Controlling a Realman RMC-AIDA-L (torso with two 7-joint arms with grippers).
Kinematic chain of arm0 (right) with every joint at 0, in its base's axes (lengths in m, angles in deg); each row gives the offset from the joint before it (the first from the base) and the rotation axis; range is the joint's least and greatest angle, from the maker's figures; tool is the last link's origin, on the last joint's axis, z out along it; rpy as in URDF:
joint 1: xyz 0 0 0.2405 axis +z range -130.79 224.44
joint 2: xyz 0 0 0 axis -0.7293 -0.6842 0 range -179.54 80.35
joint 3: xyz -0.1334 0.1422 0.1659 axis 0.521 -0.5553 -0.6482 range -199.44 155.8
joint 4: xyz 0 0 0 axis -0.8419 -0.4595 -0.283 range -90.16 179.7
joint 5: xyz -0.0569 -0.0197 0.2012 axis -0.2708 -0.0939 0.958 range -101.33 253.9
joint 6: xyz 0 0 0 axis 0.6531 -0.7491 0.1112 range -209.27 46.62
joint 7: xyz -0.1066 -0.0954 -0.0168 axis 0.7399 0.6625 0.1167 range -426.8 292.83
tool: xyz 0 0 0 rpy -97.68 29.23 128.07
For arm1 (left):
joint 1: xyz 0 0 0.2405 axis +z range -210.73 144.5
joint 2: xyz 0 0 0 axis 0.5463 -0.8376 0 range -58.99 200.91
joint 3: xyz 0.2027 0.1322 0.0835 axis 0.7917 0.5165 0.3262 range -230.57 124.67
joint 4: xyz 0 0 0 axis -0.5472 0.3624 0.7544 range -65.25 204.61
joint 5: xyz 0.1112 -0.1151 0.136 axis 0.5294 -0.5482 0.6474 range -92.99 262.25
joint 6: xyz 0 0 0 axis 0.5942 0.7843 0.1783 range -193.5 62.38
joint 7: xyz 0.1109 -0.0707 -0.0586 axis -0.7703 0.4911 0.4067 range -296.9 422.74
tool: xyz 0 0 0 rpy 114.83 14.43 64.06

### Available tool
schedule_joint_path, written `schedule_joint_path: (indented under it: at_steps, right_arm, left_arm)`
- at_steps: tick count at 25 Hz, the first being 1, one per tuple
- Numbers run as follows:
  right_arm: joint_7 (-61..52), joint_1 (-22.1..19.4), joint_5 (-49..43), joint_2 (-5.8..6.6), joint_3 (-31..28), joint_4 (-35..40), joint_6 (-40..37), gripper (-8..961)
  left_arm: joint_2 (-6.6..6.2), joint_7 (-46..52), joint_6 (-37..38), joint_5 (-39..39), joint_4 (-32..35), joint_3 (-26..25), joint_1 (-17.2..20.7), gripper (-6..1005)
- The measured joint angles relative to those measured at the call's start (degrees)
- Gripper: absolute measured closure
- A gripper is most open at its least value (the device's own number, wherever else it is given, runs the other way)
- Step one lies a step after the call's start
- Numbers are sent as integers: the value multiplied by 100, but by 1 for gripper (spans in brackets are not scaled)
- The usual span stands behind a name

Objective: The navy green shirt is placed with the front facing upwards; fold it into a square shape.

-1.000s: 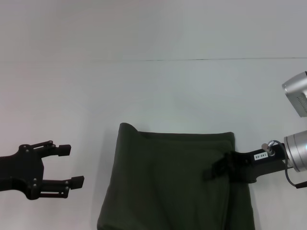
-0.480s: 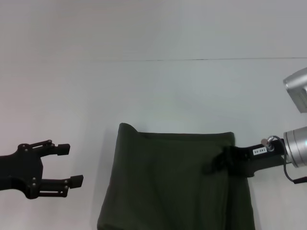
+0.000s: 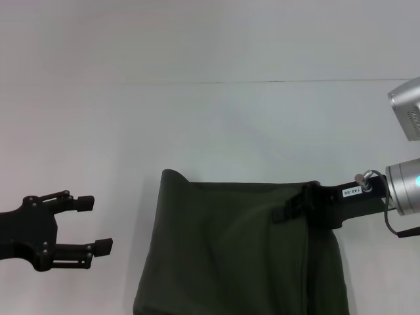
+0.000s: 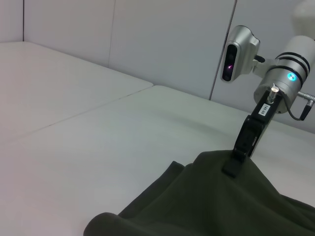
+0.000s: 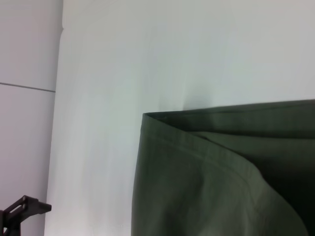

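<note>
I am seeing one navy green shirt (image 3: pixel 236 252), folded over itself, lying on the white table (image 3: pixel 210 131) at its near edge. Two grippers are showing. The right gripper (image 3: pixel 287 213) is pinching a fold near the shirt's far right corner; only the left wrist view shows the cloth tenting up under it. The left gripper (image 3: pixel 92 226) is hovering just beside the shirt's left edge, fingers spread wide, holding nothing.

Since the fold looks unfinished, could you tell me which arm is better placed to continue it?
The right. The right gripper is already over the navy green shirt, at its raised far right part. The left gripper hangs open beside the shirt, apart from it.
</note>
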Motion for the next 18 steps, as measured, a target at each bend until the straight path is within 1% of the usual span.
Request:
schedule_joint_path:
  at_steps: [18]
  right_arm:
    - [30, -8, 160, 38, -113, 273, 10, 915]
  left_arm:
    - [0, 0, -40, 10, 0, 0, -17, 67]
